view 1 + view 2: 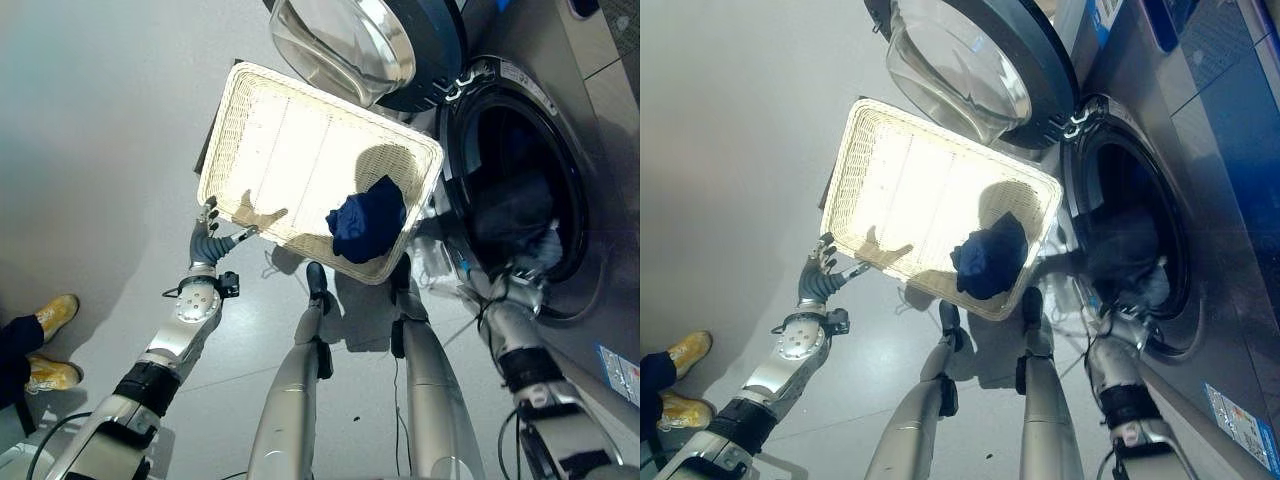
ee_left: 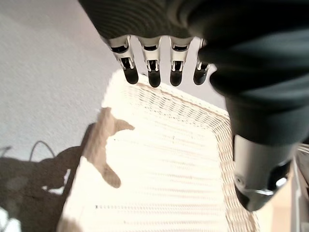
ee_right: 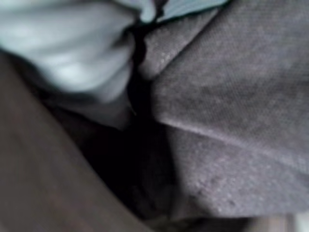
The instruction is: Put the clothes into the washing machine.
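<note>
Grey cloth (image 3: 231,121) against right wrist camera

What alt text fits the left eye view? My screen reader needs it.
A dark blue garment lies in a white wicker basket beside the open washer, where the right hand is putting in a grey cloth. The left hand hovers at the basket's near edge, fingers straight.

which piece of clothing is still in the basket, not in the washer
The dark navy blue garment, bunched in the white wicker basket at the corner nearest the washing machine's open drum. The right hand is still putting the grey cloth into the drum.
</note>
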